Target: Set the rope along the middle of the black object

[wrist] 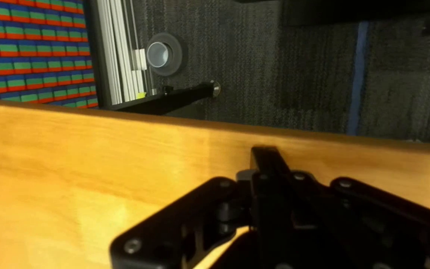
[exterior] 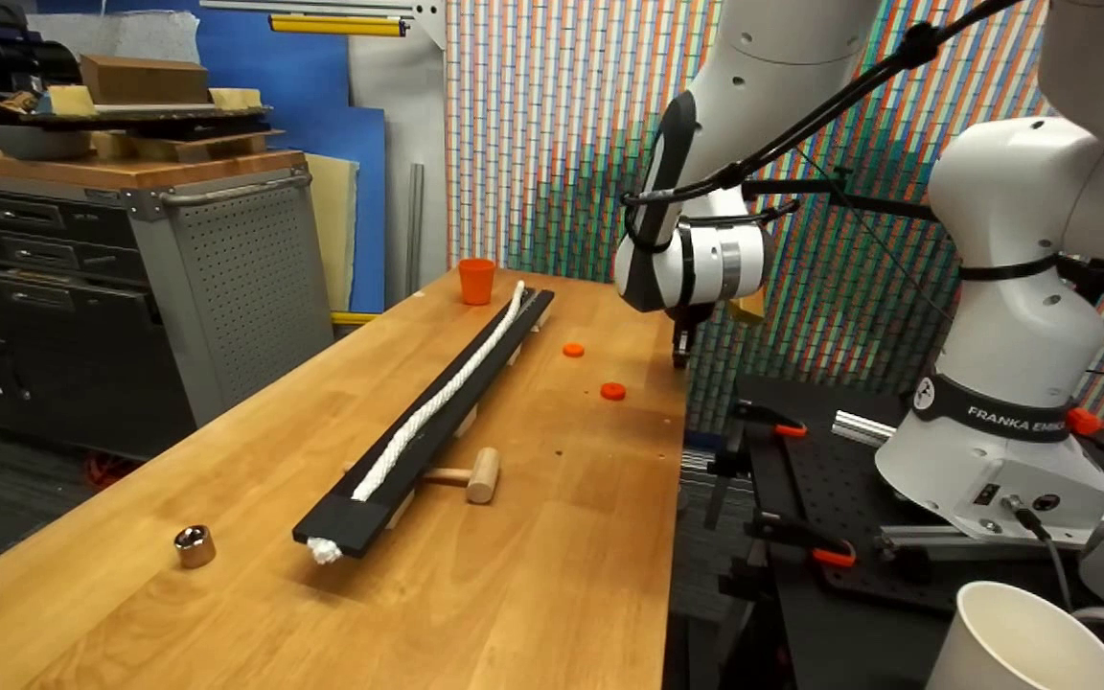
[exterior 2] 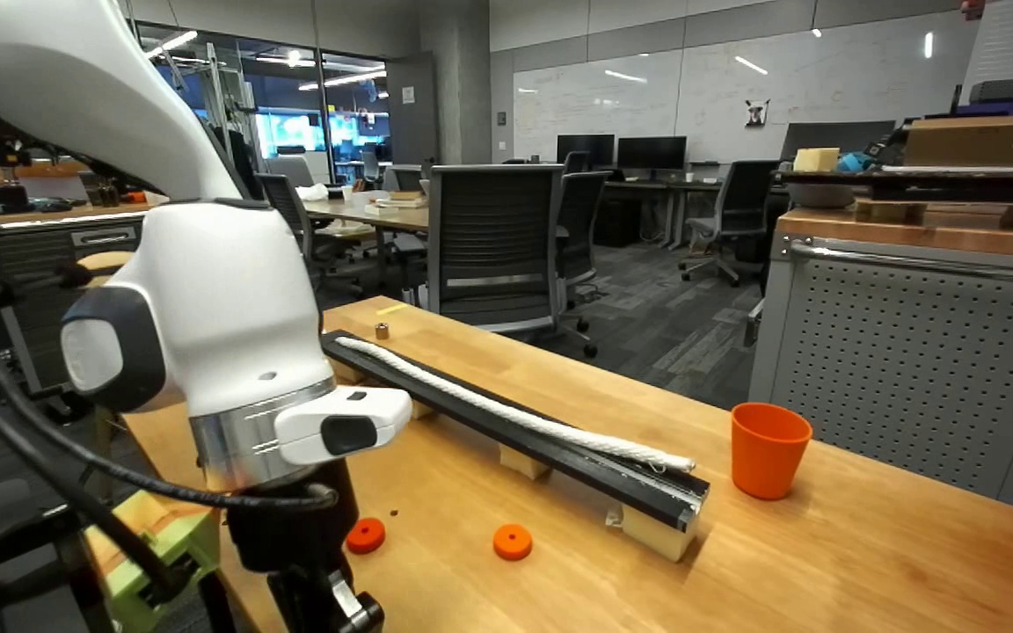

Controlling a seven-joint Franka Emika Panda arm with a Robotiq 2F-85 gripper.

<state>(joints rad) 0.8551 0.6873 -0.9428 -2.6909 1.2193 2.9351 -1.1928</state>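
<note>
Since rope lies along black bar, clenched hand, w/ nothing vis. inside, prob. waits clear by edge of counter.

Franka Panda arm: base at frame right in an exterior view, forearm slanting down-left from top edge; Robotiq gripper right of centre, pointing down. In an exterior view wrist hangs at frame left, gripper cut off by bottom edge. Wrist view: fingers together, tips right of centre, lower half of frame.
</note>
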